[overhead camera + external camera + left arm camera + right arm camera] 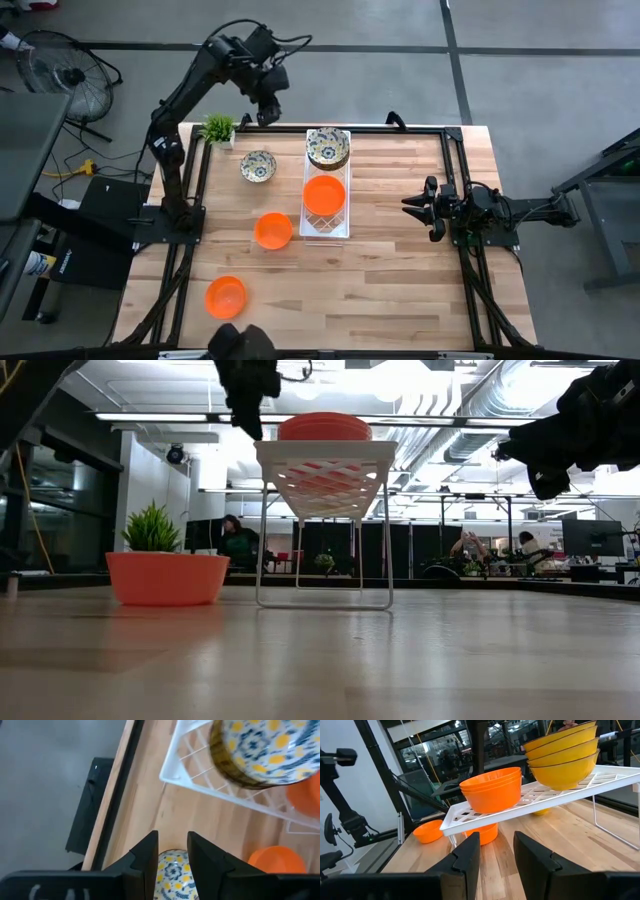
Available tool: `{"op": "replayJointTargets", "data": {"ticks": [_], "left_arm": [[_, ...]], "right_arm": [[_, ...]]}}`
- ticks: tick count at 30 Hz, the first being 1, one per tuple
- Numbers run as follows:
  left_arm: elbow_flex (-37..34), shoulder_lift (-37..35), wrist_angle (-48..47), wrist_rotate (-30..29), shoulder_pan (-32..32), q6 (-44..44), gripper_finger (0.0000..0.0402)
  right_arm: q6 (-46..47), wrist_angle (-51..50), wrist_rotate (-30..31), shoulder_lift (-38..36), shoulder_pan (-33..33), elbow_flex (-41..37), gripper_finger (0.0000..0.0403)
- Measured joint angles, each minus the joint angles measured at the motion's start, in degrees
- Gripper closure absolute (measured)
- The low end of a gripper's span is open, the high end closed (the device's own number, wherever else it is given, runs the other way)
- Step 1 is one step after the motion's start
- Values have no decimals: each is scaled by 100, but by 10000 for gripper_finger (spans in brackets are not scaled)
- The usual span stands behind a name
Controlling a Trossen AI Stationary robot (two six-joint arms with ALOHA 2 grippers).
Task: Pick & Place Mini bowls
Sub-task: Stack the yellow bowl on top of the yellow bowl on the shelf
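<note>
Three bowls [258, 166] lie loose; left claw [268, 113], open and empty at the counter's [400, 290] far edge, must descend on the floral one.

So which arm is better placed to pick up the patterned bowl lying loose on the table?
The left one, probably. Its tool hangs open near the patterned bowl, which shows between its fingers in the left wrist view. The right tool, also open, waits beyond the white rack, at the table's right side.
</note>
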Motion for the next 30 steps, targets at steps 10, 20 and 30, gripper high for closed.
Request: {"op": "replayJointTargets", "data": {"ticks": [10,20,30], "left_arm": [[-357,60,13,-143,474,562,300],[-2726,71,702,-124,546,1376,300],[-4056,64,1895,-316,667,2276,300]], "right_arm": [[0,1,-1,-1,1,2,295],[-1,0,1,0,0,0,295],[-1,-1,1,1,1,0,295]]}}
